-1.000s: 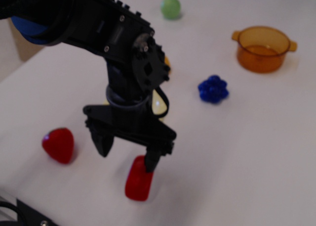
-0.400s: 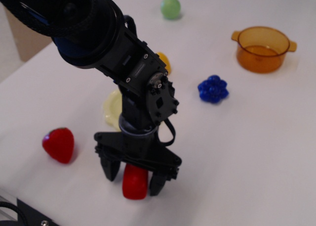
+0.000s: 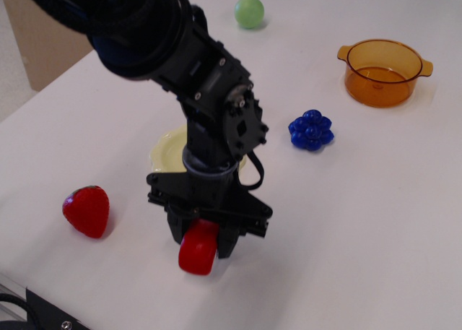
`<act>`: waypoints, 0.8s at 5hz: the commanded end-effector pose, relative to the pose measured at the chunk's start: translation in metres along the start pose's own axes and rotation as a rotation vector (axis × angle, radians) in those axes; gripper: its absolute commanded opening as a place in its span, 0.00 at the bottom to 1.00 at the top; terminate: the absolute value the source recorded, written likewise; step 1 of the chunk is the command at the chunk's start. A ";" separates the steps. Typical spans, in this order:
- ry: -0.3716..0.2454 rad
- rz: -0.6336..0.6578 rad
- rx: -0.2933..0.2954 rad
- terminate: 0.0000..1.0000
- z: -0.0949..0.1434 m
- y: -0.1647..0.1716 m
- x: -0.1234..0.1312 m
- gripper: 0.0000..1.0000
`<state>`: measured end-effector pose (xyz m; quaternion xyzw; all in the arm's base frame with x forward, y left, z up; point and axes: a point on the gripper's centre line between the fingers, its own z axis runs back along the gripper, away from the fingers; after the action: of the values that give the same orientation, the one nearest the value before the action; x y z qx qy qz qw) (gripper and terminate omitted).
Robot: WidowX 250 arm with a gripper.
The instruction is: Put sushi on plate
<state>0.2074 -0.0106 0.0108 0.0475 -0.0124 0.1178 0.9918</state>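
Observation:
The red glossy sushi (image 3: pixel 198 248) hangs just above the white table near the front edge, between my gripper's (image 3: pixel 201 243) two black fingers, which are closed against its sides. The gripper points straight down over it. The pale yellow plate (image 3: pixel 167 146) lies just behind the gripper, mostly hidden by my black arm; only its left scalloped rim shows.
A red strawberry (image 3: pixel 86 210) lies to the left of the gripper. A blue berry cluster (image 3: pixel 311 130) lies right of the arm. An orange translucent pot (image 3: pixel 383 71) stands at the back right. A green ball (image 3: pixel 249 11) sits at the back.
The gripper came down over the sushi, straddled it and closed its fingers on it. The arm shifted slightly right, uncovering more of the plate's rim.

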 end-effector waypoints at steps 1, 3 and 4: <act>-0.124 0.148 -0.029 0.00 0.034 0.033 0.072 0.00; -0.099 0.227 -0.049 0.00 0.023 0.051 0.118 0.00; -0.077 0.217 -0.033 0.00 0.017 0.049 0.116 0.00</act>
<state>0.3032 0.0562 0.0237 0.0323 -0.0345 0.2271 0.9727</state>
